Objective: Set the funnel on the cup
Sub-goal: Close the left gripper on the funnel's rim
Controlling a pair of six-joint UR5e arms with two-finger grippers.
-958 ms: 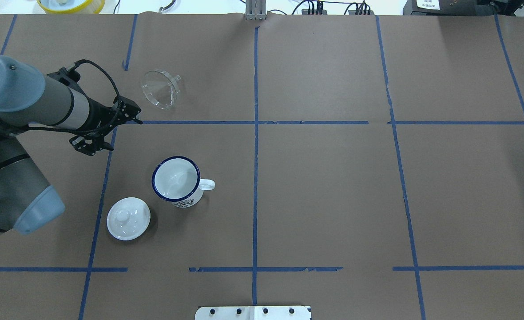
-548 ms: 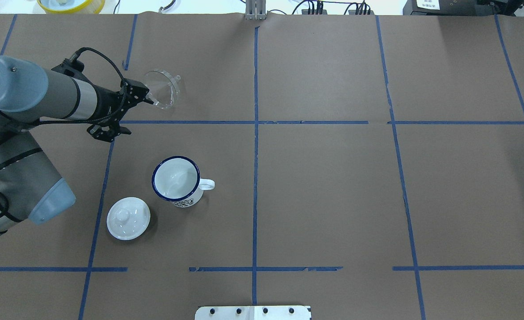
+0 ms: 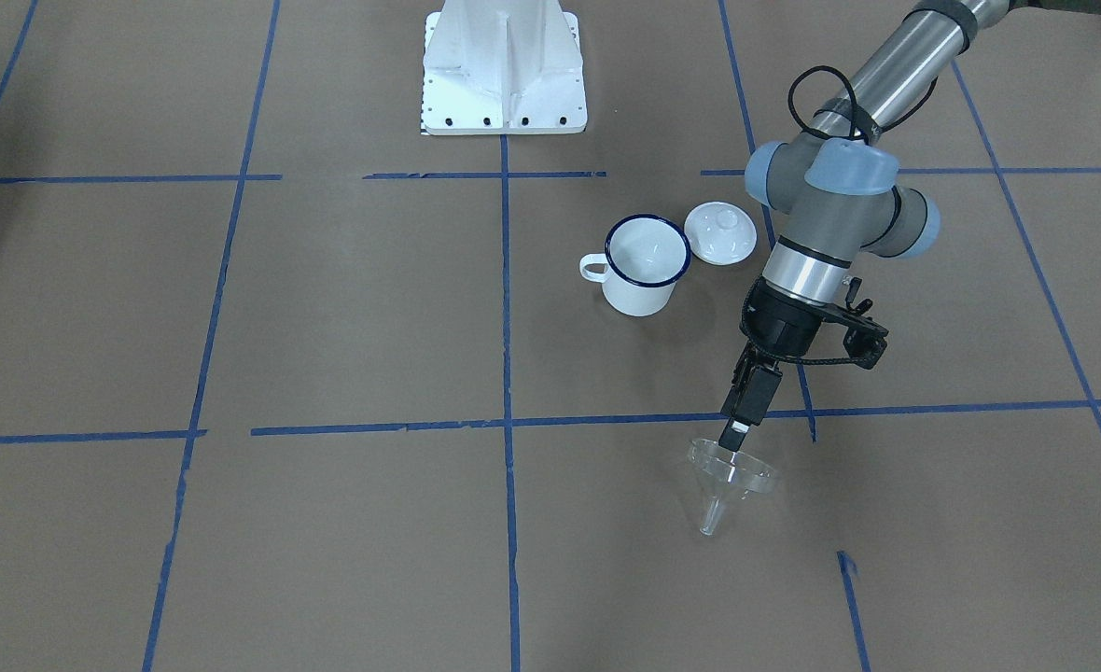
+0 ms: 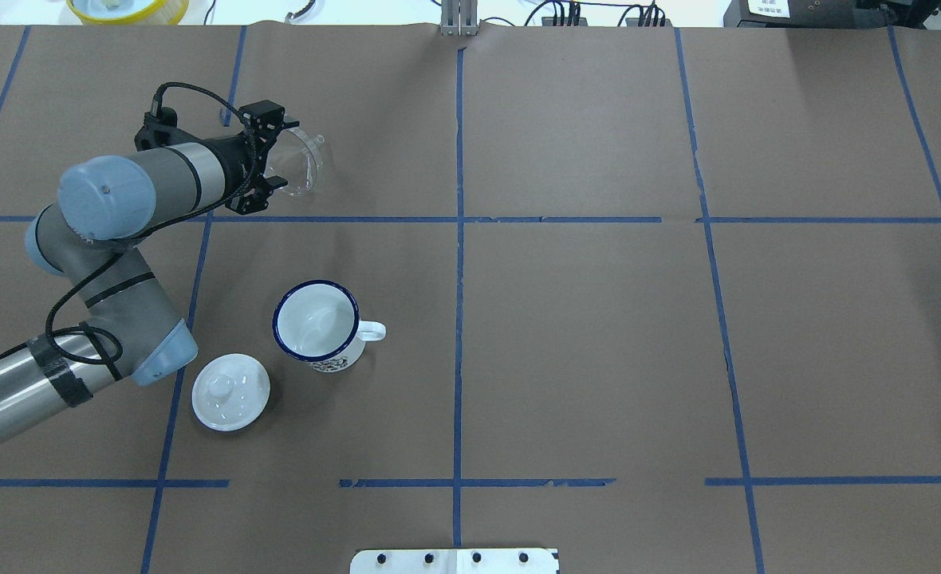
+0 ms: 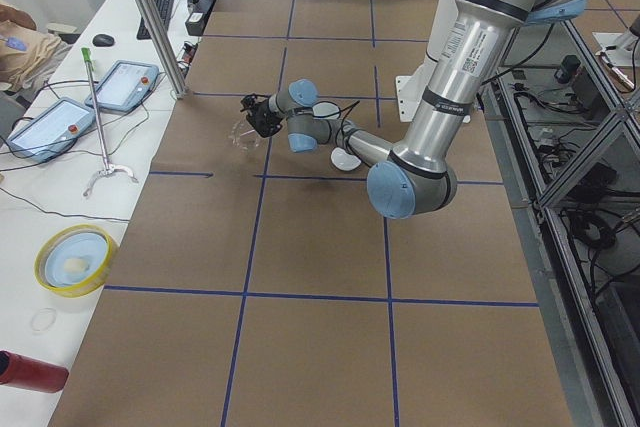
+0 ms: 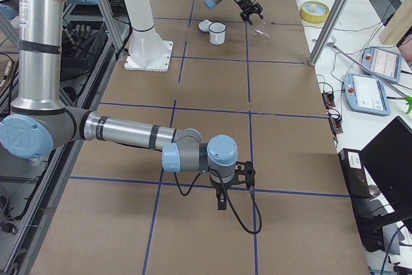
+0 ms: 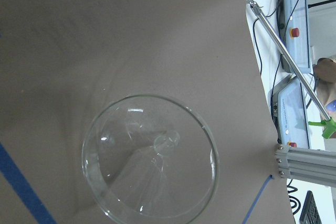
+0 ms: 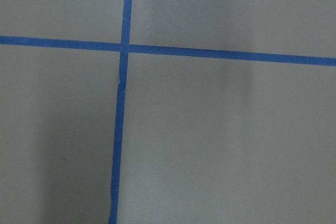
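The clear funnel (image 4: 301, 163) lies on its side on the brown paper at the far left; it also shows in the front view (image 3: 730, 474) and fills the left wrist view (image 7: 149, 161), wide mouth toward the camera. My left gripper (image 4: 279, 153) is right at the funnel's rim, tip touching it in the front view (image 3: 735, 431), and looks open and empty. The white cup (image 4: 315, 323) with a blue rim stands upright nearer the robot, handle to the right. My right gripper (image 6: 221, 201) shows only in the right side view, low over the table; it is open and empty.
A white domed lid (image 4: 231, 392) with a knob lies just left of the cup, close to my left arm's elbow. The robot's white base (image 3: 504, 65) is at the near edge. Blue tape lines cross the paper. A yellow dish (image 4: 127, 8) sits beyond the far edge.
My left arm has swung forward and right, bringing the gripper from beside the tape line up to the funnel's rim. The funnel, cup and lid have not moved.
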